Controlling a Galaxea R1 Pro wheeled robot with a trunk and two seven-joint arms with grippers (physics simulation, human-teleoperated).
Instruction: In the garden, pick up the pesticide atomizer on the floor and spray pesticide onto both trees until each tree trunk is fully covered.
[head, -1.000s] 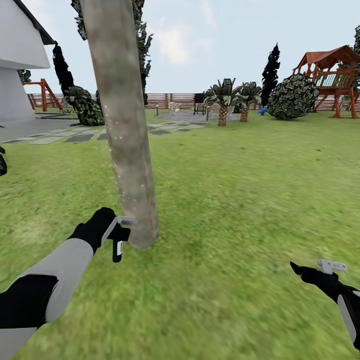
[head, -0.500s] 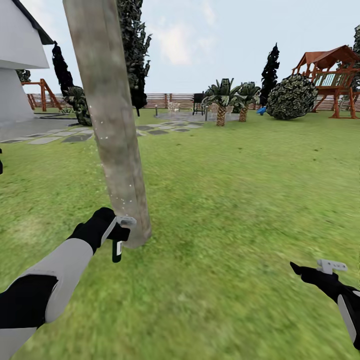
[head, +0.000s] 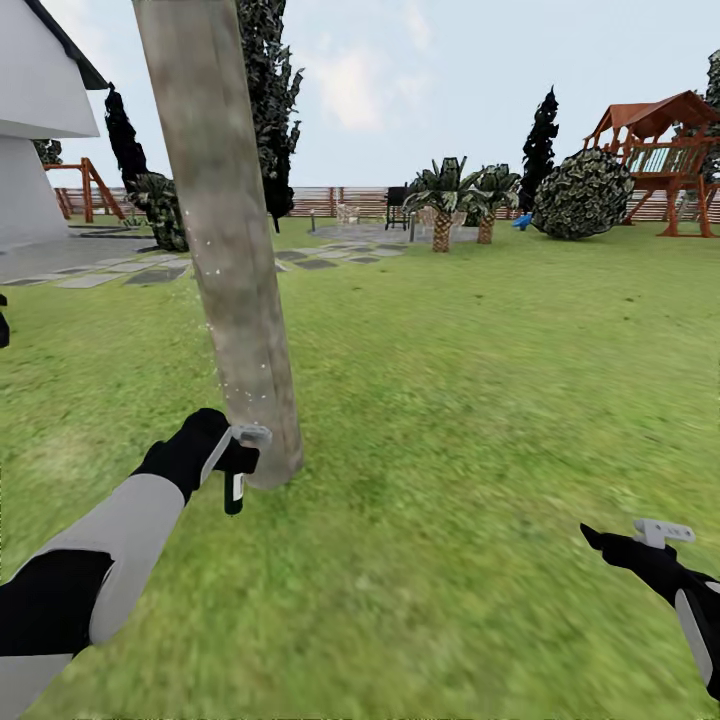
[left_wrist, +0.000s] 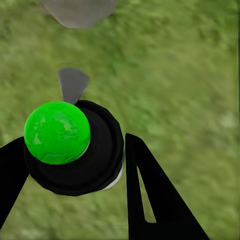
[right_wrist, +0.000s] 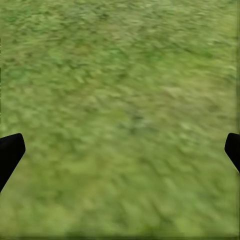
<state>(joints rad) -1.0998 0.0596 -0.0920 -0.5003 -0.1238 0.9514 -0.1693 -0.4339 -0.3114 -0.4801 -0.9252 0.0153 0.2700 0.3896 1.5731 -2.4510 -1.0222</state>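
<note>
A thick beige-grey tree trunk (head: 232, 260) rises from the grass (head: 450, 400) just ahead on the left, flecked with small white droplets. My left gripper (head: 236, 460) is shut on the pesticide atomizer (head: 234, 492), whose light grey spray head (head: 252, 436) sits just short of the base of the trunk. In the left wrist view the gripper (left_wrist: 75, 150) clamps the black bottle (left_wrist: 100, 165) between its dark fingers (left_wrist: 145, 195), with a green sphere on it and the grey nozzle (left_wrist: 73, 82) pointing at the trunk base (left_wrist: 77, 10). My right gripper (head: 628, 540) hangs open low on the right over grass (right_wrist: 120, 100).
A white house (head: 35, 130) and paving slabs (head: 110, 272) lie at the left. Far back stand a slat fence (head: 330, 200), palms (head: 442, 205), a round bush (head: 585, 195) and a wooden play tower (head: 665, 160). Open lawn spreads to the right.
The whole picture has hardly shifted, and the trunk stands about where it was just before. Both arms keep their pose, and the atomizer stays in the left gripper by the trunk base.
</note>
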